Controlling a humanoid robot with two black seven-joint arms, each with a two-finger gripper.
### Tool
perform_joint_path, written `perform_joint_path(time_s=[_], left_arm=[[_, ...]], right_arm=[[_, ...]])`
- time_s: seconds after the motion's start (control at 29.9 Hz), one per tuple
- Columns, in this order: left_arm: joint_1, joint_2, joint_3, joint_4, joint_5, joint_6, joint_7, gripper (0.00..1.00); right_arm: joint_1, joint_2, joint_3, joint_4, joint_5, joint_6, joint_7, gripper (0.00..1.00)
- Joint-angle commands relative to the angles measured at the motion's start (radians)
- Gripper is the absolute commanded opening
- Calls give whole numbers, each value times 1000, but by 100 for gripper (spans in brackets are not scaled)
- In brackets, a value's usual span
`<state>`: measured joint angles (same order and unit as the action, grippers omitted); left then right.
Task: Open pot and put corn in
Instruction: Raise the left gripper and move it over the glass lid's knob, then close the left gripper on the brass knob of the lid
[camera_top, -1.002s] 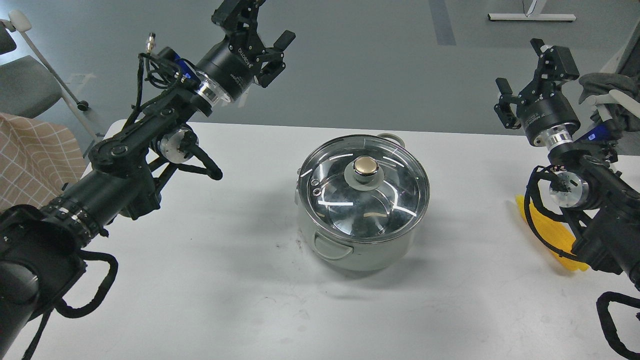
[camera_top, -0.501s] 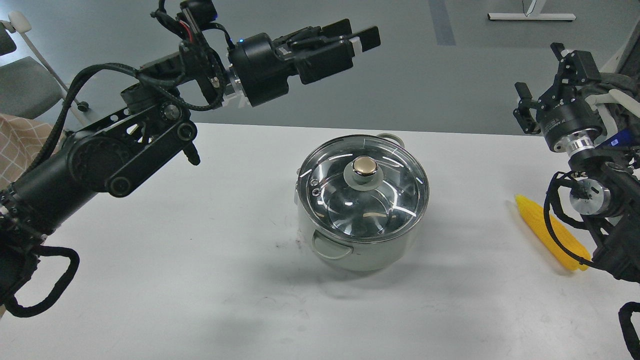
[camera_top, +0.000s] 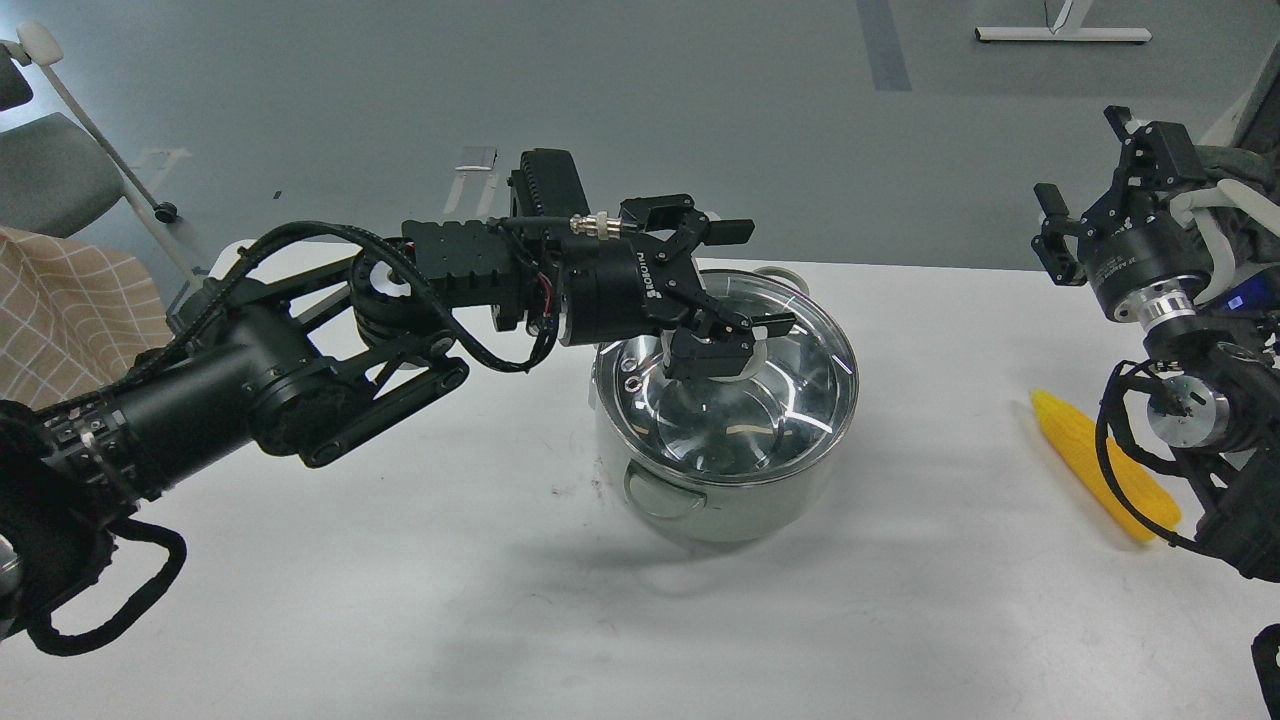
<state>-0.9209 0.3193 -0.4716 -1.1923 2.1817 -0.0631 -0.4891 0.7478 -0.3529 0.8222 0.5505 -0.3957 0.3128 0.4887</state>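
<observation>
Grey-green pot (camera_top: 700, 505) is located at table (camera_top: 400, 600) centre, glass lid (camera_top: 790, 390) seated. Left gripper (camera_top: 735, 290) is positioned over the lid centre, fingers spread. Yellow corn (camera_top: 1100, 462) lies at 3 o'clock, well apart. Right gripper (camera_top: 1095, 190) is raised, fingers spread, empty.
</observation>
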Motion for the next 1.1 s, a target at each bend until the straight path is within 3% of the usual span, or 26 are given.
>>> perform_joint_path(time_s=[0.0, 0.37, 0.57, 0.7, 0.94, 1.0, 1.07], left_arm=[[2, -13, 13, 34, 0, 0, 0, 96], [48, -17, 33, 71, 0, 2, 0, 92], [54, -17, 33, 74, 0, 3, 0, 81], [62, -17, 33, 77, 0, 3, 0, 61], [71, -17, 33, 80, 0, 3, 0, 60], [70, -17, 31, 80, 0, 3, 0, 51], [68, -17, 31, 80, 0, 3, 0, 34]], right_arm=[[-2, 0, 0, 0, 0, 0, 0, 100], [-7, 2, -2, 2, 0, 0, 0, 100], [-7, 2, -2, 3, 0, 0, 0, 100], [-13, 3, 0, 9, 0, 0, 0, 100], [-13, 2, 0, 9, 0, 0, 0, 100], [-13, 3, 0, 9, 0, 0, 0, 100], [-13, 3, 0, 9, 0, 0, 0, 100]])
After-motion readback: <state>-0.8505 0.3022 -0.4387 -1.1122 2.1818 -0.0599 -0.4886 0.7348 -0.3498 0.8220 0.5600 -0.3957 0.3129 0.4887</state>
